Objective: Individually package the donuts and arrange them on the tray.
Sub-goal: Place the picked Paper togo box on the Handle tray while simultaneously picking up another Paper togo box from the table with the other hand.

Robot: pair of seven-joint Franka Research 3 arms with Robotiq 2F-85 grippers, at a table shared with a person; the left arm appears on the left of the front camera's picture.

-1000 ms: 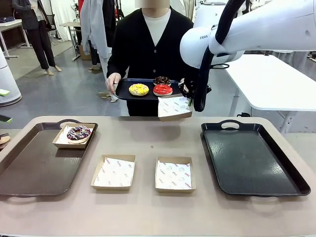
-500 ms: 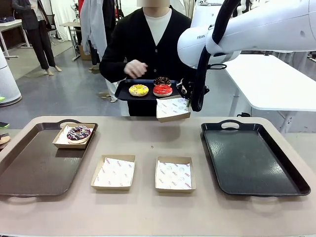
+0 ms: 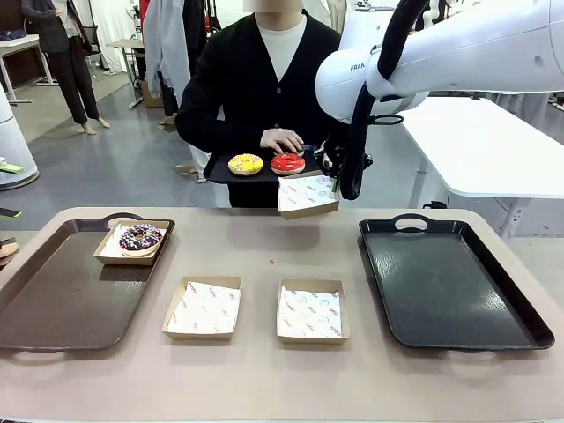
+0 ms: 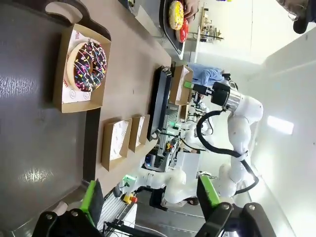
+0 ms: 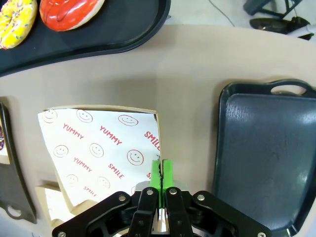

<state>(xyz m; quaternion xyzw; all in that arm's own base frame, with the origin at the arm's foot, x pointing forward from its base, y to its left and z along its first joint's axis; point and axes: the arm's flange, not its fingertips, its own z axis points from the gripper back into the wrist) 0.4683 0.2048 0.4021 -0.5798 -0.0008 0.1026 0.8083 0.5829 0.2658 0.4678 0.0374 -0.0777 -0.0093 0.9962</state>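
Two cut off above — yellow donut (image 5: 12, 22), red donut (image 5: 69, 12).

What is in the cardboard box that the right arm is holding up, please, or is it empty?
Empty: the box in the right end effector shows only its printed paper liner, no donut.

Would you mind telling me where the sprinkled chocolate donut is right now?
The sprinkled chocolate donut sits in a cardboard box on the far end of the brown tray, on the robot's left in the front view.
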